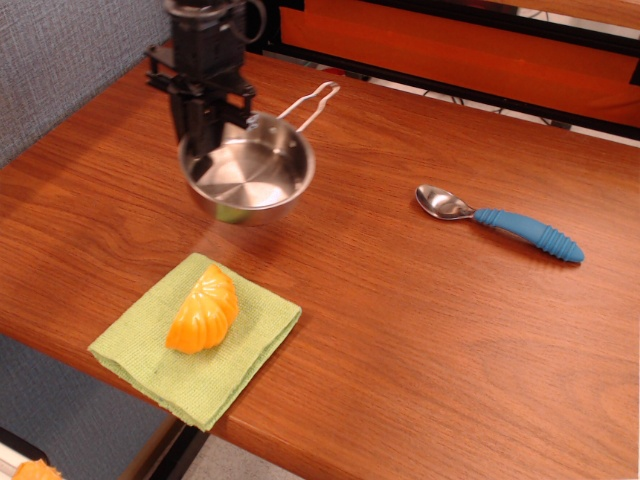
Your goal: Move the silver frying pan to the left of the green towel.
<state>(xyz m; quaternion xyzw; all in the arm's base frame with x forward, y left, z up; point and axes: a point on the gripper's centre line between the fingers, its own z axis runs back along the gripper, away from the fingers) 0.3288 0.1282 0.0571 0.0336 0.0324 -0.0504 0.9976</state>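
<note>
While gripping the frying pan [250, 180] by the left part of its rim, carries it above the table [400, 330], apparently lifted clear, to judge by the shadow on the wood beneath. Shows the claw [205, 150] clamped narrow on that rim, one finger inside the bowl and one outside, as far as can be made out. Puts the pan beyond the towel [255, 335], toward the far left of the table, well apart from the spoon [500, 220] at the right. Counts as roughly midway, by judgement: pickup done, carry under way, placing not yet done. Leaves a lowering onto the bare wood left of the towel, then a release and a retreat. Offers little room there, since the towel sits near the front edge; calls for care not to overhang that edge or land on the cloth.

Materials next. Pan: round, shallow, straight-walled, polished steel mirroring its surroundings, with a thin looped wire handle [310, 103] pointing away to the back right; hard and slick, likely to swing in a rim pinch. Towel: pale green, square, folded, woven and soft, lying flat with an orange ribbed plastic piece [205, 310] on it, shaped like a segment. Spoon: metal bowl, blue ridged grip. Table: smooth reddish wood grain.
</note>
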